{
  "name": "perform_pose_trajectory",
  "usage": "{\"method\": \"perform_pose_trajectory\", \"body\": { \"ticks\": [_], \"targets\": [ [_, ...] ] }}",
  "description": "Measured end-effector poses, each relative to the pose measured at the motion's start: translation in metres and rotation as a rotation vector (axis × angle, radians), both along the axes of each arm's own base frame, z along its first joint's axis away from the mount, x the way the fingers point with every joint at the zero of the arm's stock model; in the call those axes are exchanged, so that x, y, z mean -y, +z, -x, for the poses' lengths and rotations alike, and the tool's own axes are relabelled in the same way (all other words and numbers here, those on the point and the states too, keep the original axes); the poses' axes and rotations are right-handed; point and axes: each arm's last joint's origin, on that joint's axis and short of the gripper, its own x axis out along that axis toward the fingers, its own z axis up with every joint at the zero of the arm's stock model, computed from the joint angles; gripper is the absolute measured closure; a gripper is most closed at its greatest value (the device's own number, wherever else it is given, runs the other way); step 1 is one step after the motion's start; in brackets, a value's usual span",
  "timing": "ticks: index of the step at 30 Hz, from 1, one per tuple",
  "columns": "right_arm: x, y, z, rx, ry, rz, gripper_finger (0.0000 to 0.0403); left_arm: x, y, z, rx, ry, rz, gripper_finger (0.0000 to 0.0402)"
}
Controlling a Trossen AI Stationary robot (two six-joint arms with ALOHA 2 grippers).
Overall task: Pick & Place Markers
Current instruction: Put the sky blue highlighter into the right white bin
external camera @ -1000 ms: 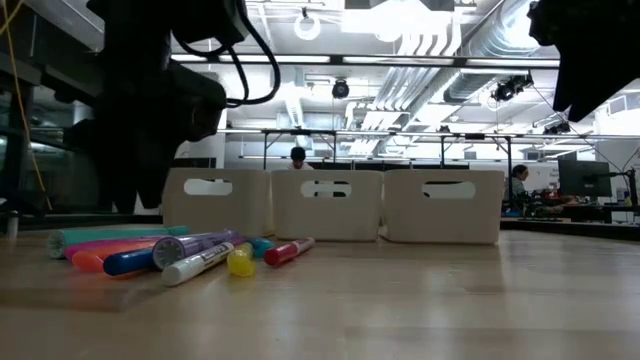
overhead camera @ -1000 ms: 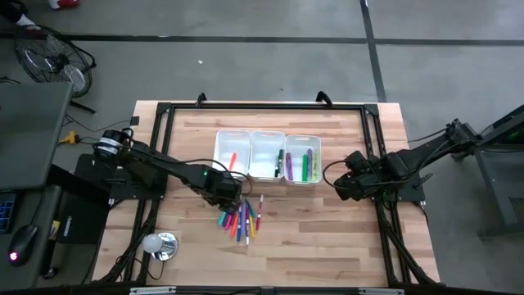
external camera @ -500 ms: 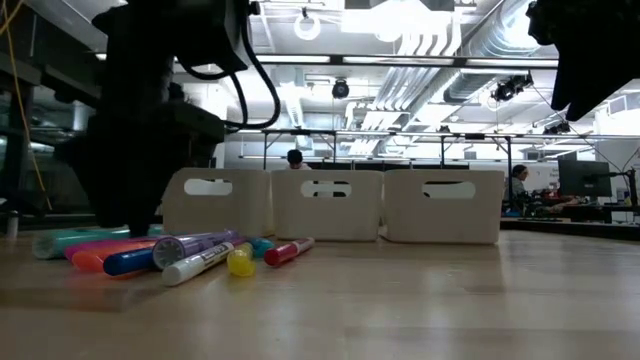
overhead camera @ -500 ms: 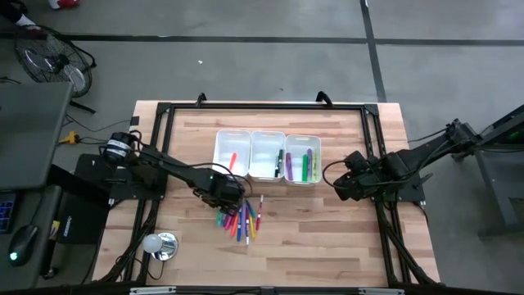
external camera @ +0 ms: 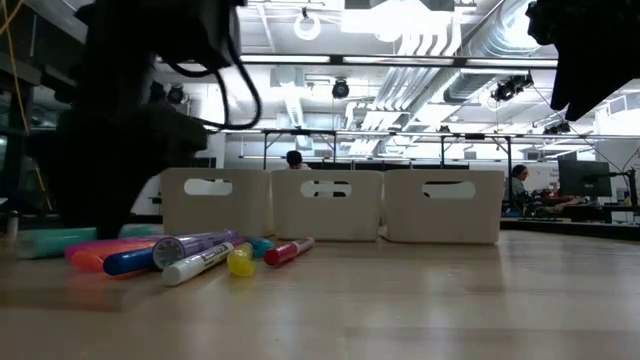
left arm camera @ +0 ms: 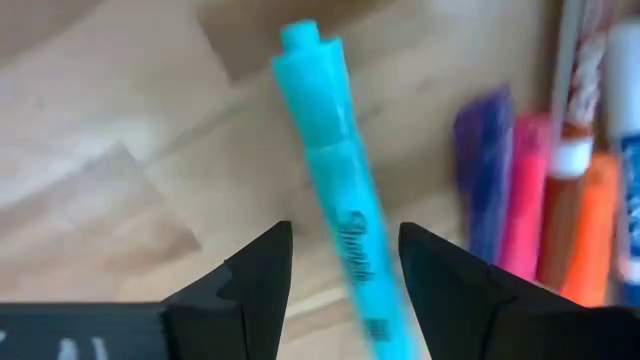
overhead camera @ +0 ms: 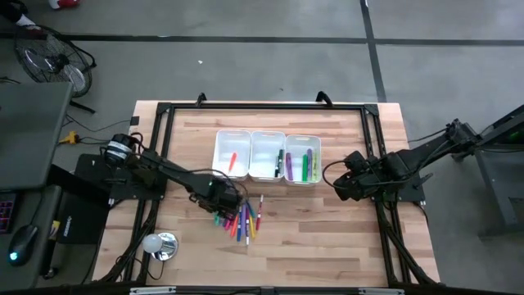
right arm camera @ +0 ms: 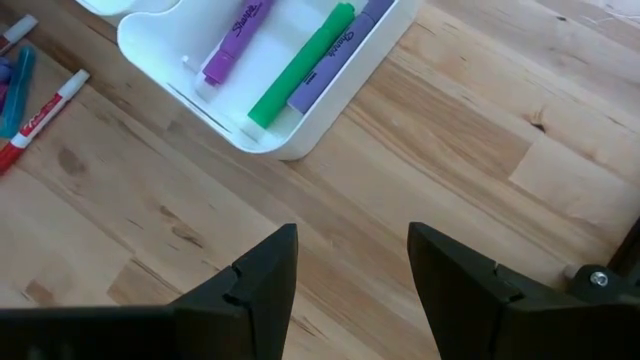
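Lining up on a teal marker (left arm camera: 335,190) at the edge of the loose markers (overhead camera: 240,220) on the bench (overhead camera: 327,238).
Left end effector (left arm camera: 340,265) is low over it, fingers apart either side, not yet clamped; next it likely needs to close, then lift toward the bins (overhead camera: 267,156). Right end effector (right arm camera: 350,270) waits spread beside the rightmost bin.

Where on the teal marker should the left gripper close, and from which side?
Across the barrel's middle, coming straight down. The teal marker lies flat on the table, apart from the pile, with the left gripper open and a finger either side of its barrel, so closing there looks clean.
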Motion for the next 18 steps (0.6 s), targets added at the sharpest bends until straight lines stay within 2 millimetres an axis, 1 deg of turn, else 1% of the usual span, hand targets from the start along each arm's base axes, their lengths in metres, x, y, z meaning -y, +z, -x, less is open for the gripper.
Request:
{"method": "perform_pose_trajectory", "body": {
  "ticks": [4,7,11,14,18],
  "targets": [
    [0.0,0.0,0.0,-0.002,0.009,0.006,0.0222,0.015,0.0,0.005,0.0,0.033,-0.021,0.022],
    [0.0,0.0,0.0,0.0,0.012,0.016,0.0222,0.023,0.0,0.009,0.011,0.064,-0.054,0.022],
    [0.0,0.0,0.0,0.004,0.01,0.024,0.0222,0.025,-0.001,0.009,0.012,0.063,-0.066,0.022],
    [0.001,0.0,0.0,0.003,0.016,0.03,0.0222,0.025,-0.009,0.007,-0.026,0.066,-0.058,0.022],
    [0.0,0.0,0.0,0.003,0.017,0.023,0.0222,0.028,-0.013,0.007,-0.044,0.051,-0.046,0.022]
  ]
}}
